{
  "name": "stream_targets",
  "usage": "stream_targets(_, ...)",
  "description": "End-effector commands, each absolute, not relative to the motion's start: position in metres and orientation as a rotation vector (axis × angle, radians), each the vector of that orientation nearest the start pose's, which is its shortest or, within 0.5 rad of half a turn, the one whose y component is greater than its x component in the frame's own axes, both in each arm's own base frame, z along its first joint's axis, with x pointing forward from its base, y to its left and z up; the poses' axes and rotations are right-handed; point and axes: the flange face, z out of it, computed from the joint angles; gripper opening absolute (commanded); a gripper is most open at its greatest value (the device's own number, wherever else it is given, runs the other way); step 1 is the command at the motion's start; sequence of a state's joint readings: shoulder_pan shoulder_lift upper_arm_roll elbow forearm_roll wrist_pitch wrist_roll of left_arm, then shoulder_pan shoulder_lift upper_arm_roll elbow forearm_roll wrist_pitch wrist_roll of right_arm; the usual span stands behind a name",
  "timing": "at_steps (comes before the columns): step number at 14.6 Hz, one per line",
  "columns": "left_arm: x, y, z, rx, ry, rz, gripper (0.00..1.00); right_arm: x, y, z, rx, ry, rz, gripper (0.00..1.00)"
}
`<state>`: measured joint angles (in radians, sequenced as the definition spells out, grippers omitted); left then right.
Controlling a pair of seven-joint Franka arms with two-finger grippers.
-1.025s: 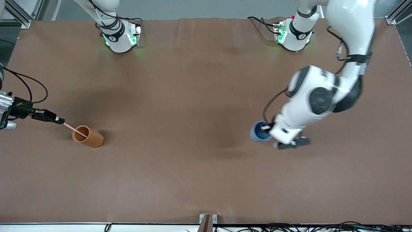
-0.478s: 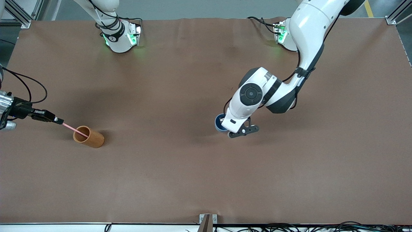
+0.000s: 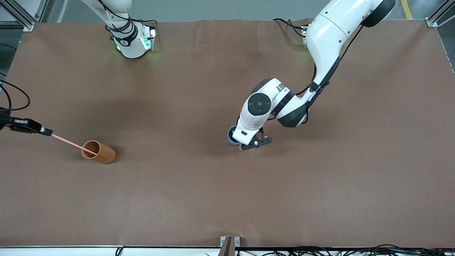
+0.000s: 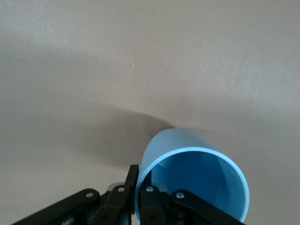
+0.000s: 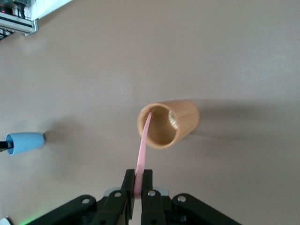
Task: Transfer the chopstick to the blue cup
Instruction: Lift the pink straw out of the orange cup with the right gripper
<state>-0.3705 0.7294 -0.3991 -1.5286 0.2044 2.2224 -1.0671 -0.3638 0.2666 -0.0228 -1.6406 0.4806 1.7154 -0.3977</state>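
The chopstick slants from the shut right claw into the wooden cup, drawn farther out. The left claw, clamping the blue cup, has carried it toward mid-tabletop.

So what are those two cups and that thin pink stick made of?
The blue cup looks like matte plastic: even color, thin smooth rim. The orange-brown cup looks like wood or bamboo, with faint grain, though it could be a printed finish. The chopstick is plain smooth pink, probably plastic; hard to tell.
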Motion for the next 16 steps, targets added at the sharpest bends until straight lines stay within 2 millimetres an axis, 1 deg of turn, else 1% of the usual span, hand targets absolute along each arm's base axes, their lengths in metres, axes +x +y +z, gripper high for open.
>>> stream_targets(1,0.547,-0.463,0.249,-3.192,-0.439,0.05,0.11,0.612,-0.13,0.516,-2.749,0.2,0.087,0.04)
stream_targets(2,0.547,-0.463,0.241,-3.19,-0.453,0.06,0.16,0.616,-0.099,0.535,-2.792,0.22,0.101,0.04)
stream_targets(3,0.547,-0.464,0.24,-3.195,-0.46,0.055,0.24,0.617,-0.067,0.552,-2.836,0.241,0.103,0.04)
stream_targets(4,0.548,-0.463,0.24,-3.196,-0.462,0.05,0.43,0.618,-0.033,0.566,-2.873,0.268,0.098,0.04)
stream_targets(5,0.553,-0.459,0.246,-3.2,-0.455,0.036,0.61,0.618,0.009,0.579,-2.917,0.299,0.084,0.04)
stream_targets(6,0.555,-0.456,0.254,-3.2,-0.459,0.026,0.87,0.618,0.045,0.591,-2.953,0.327,0.059,0.04)
stream_targets(7,0.558,-0.453,0.275,-3.205,-0.461,-0.007,1.0,0.614,0.083,0.603,-2.992,0.348,0.026,0.04)
stream_targets(8,0.563,-0.442,0.296,-3.185,-0.456,-0.02,1.0,0.608,0.122,0.611,-3.024,0.359,0.004,0.04)
stream_targets(9,0.57,-0.426,0.321,-3.169,-0.436,-0.034,1.0,0.598,0.162,0.613,-3.055,0.386,0.005,0.03)
stream_targets(10,0.574,-0.413,0.353,-3.173,-0.398,-0.052,1.0,0.587,0.201,0.623,-3.069,0.44,-0.04,0.03)
stream_targets(12,0.578,-0.389,0.405,-3.181,-0.351,-0.076,1.0,0.565,0.262,0.636,-3.05,0.491,-0.087,0.02)
stream_targets(13,0.58,-0.373,0.43,-3.195,-0.317,-0.071,1.0,0.556,0.295,0.631,-3.046,0.502,-0.087,0.02)
stream_targets(15,0.588,-0.322,0.481,-3.211,-0.269,-0.067,1.0,0.547,0.351,0.624,-3.022,0.555,-0.096,0.02)
stream_targets(16,0.589,-0.297,0.503,-3.217,-0.238,-0.062,1.0,0.542,0.38,0.617,-3.01,0.573,-0.103,0.02)
